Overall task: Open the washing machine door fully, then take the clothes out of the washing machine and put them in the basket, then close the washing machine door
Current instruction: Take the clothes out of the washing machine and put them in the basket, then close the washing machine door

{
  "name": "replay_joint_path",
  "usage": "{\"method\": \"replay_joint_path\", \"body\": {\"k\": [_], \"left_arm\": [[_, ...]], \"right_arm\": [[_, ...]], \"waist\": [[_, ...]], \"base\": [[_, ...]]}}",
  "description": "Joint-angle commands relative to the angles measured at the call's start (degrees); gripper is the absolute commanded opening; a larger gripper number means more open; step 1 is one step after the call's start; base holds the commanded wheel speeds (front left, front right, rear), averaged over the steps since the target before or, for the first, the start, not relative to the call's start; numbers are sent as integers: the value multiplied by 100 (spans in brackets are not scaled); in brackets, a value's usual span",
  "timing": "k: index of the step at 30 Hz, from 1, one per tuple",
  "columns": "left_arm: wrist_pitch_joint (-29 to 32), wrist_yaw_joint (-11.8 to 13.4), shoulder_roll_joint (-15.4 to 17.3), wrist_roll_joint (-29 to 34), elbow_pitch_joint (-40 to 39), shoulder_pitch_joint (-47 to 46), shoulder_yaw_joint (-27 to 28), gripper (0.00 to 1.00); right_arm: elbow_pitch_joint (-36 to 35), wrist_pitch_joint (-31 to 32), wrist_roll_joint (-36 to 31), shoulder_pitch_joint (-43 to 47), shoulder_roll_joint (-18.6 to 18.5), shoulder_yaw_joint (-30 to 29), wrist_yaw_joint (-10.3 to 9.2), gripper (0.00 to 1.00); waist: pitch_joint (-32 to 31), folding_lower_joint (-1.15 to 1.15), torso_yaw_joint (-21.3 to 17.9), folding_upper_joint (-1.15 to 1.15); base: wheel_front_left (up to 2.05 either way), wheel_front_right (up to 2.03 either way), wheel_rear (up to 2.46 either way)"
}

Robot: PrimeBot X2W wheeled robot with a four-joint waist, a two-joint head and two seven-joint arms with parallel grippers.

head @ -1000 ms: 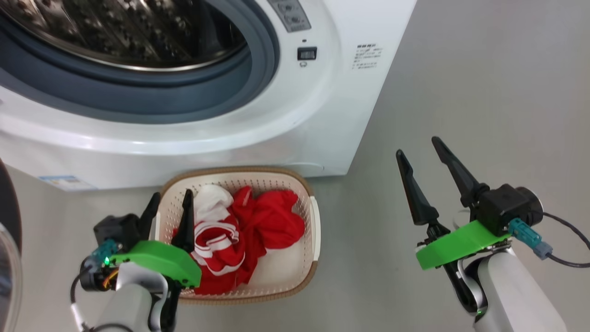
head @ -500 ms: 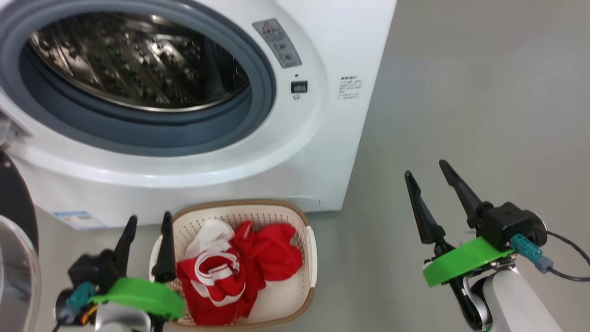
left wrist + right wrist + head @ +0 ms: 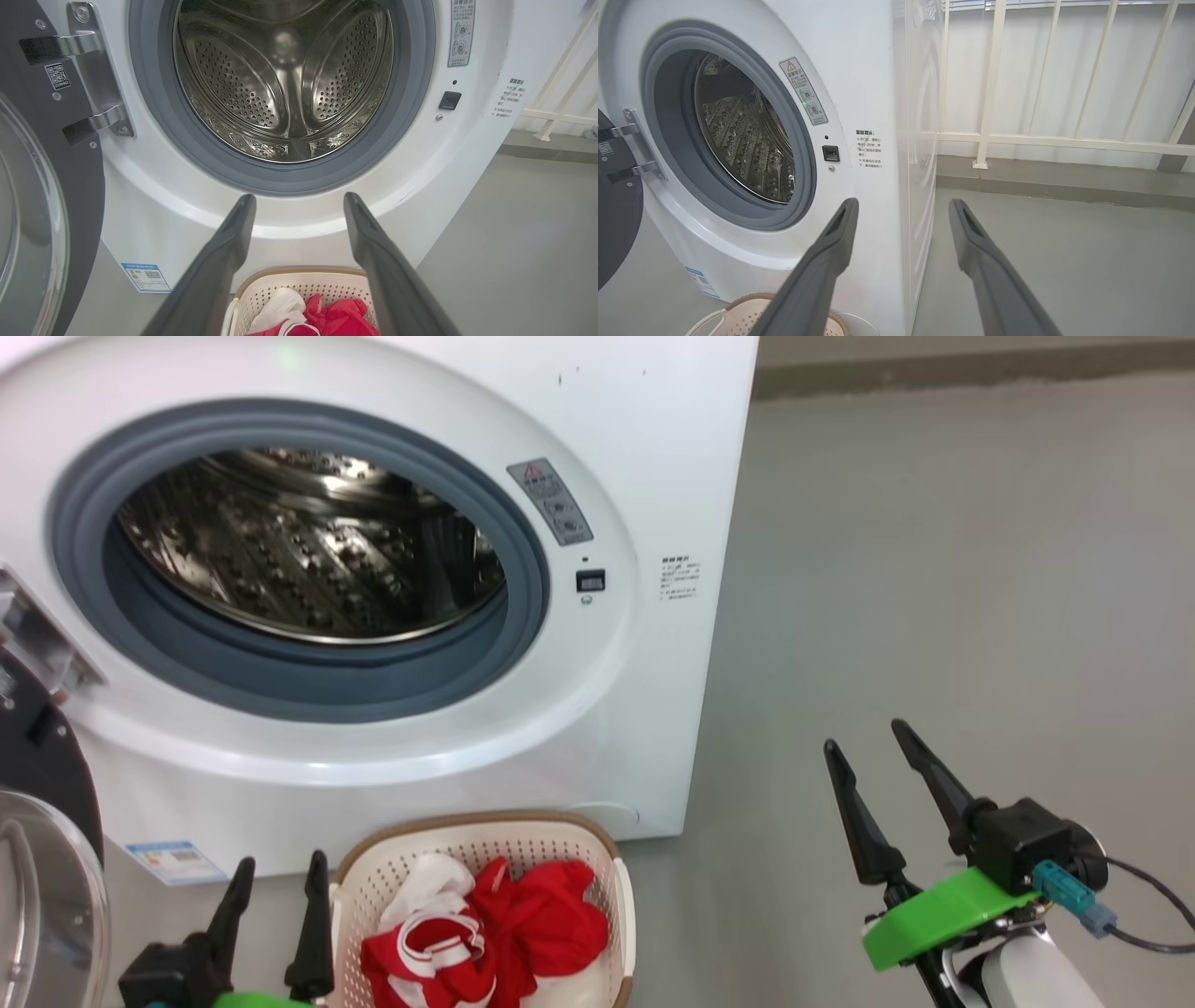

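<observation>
The white washing machine (image 3: 635,448) (image 3: 467,154) (image 3: 873,84) stands with its steel drum (image 3: 308,551) (image 3: 285,79) bare inside. Its black-rimmed door (image 3: 42,859) (image 3: 42,186) (image 3: 616,219) hangs swung out to the left on its hinge. On the floor before the machine sits the cream basket (image 3: 373,877) (image 3: 261,289) (image 3: 752,305), holding the red and white clothes (image 3: 495,933) (image 3: 327,317). My left gripper (image 3: 280,873) (image 3: 299,203) is open and empty, just left of the basket. My right gripper (image 3: 864,737) (image 3: 901,207) is open and empty over the floor to the machine's right.
Grey floor (image 3: 934,569) stretches out to the right of the machine. A white railing (image 3: 1041,140) on a low kerb stands behind it. A blue label (image 3: 173,861) sits low on the machine's front.
The head camera has tilted up, so the machine and basket sit lower in the picture. The left gripper has drawn back from over the basket to its left side. Both grippers stay open.
</observation>
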Motion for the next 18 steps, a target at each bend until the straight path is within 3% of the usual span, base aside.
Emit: {"method": "replay_joint_path", "body": {"k": [1,9,18], "left_arm": [[-69,31,151,61,-184,-30,199,100],[-35,-83,160,-43,-512,327,135,100],[29,29,197,-122,-828,503,204,100]], "right_arm": [[-158,-36,-15,-14,12,82,36,100],[-245,-36,-84,196,12,22,36,100],[-294,-36,-129,256,12,53,36,100]], "waist": [[-159,0,-32,0],[-353,0,-52,0],[-419,0,-101,0]], "base": [[0,0,0],[0,0,0],[0,0,0]]}}
